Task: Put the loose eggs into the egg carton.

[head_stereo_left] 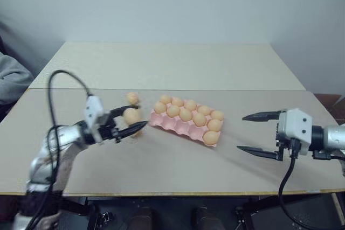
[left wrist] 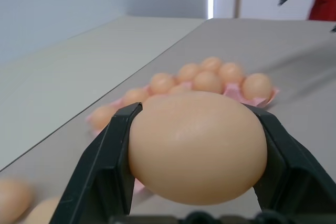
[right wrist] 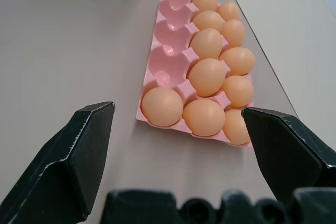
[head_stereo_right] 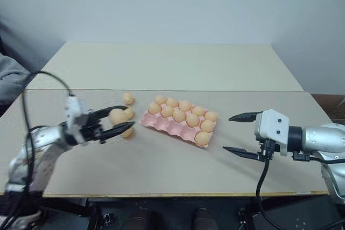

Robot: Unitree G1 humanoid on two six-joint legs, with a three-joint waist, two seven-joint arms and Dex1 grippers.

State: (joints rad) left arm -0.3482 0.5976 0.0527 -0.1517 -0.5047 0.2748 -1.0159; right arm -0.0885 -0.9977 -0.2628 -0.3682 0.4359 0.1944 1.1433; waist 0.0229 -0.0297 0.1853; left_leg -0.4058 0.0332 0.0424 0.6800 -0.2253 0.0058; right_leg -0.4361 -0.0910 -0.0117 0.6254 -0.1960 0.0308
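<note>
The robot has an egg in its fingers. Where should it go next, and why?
Probably carry the egg sideways over the pink egg carton and stop above an empty cup. The left gripper holds the egg just beside the carton, above the table. The near row shows four empty cups, while the right gripper waits open on the far side.

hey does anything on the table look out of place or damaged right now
Nothing looks damaged or spilled. The pink egg carton sits askew on the table, with empty cups along its near row. Loose eggs lie on the table beside it, outside the carton. The left gripper holds one egg; the right gripper hangs open.
</note>
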